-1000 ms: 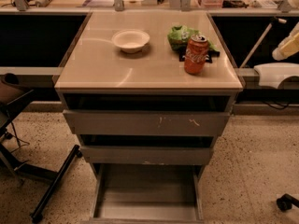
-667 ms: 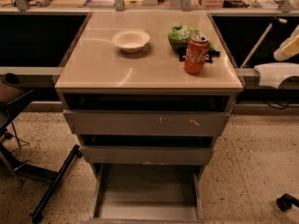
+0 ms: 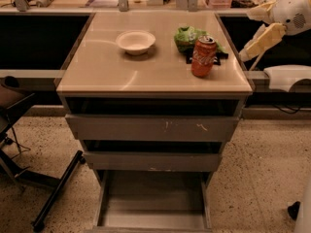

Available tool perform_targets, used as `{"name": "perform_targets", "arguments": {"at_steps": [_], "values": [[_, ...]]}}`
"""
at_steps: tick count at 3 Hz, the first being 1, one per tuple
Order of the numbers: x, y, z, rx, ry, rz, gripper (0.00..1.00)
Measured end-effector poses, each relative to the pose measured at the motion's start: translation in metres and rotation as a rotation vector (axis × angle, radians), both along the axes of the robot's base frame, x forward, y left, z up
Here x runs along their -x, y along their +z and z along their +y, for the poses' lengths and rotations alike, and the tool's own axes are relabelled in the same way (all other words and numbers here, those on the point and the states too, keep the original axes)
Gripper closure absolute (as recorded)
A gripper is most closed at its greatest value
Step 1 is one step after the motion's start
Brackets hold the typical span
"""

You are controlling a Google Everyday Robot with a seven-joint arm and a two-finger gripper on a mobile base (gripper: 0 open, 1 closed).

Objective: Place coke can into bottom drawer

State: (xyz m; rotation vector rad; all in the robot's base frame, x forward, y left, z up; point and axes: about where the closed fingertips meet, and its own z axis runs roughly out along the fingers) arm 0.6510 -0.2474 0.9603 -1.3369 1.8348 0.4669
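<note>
Camera view shows us the red-orange coke can point(image 3: 203, 56) upright on the tabletop point(image 3: 146, 74); our gripper point(image 3: 245, 35), fingers point(image 3: 265, 39) spread, has moved nearer it.

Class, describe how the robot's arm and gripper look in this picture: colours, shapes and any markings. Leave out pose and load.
The gripper, at the upper right and to the right of the coke can, is made of pale cream-yellow, flat, elongated pieces. Behind it, the arm housing is white and rounded, with a small round patch of dark perforation dots. No lettering or cables can be made out on it.
</note>
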Motion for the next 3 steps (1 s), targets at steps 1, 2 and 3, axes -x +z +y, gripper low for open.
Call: {"name": "perform_targets", "arguments": {"at_steps": [1, 2, 3], "values": [[0.000, 0.000, 0.000, 0.000, 0.000, 0.000, 0.00], [-0.008, -0.019, -0.010, -0.038, -0.027, 0.026, 0.00], [-0.023, -0.056, 0.006, -0.063, -0.007, 0.109, 0.00]]}}
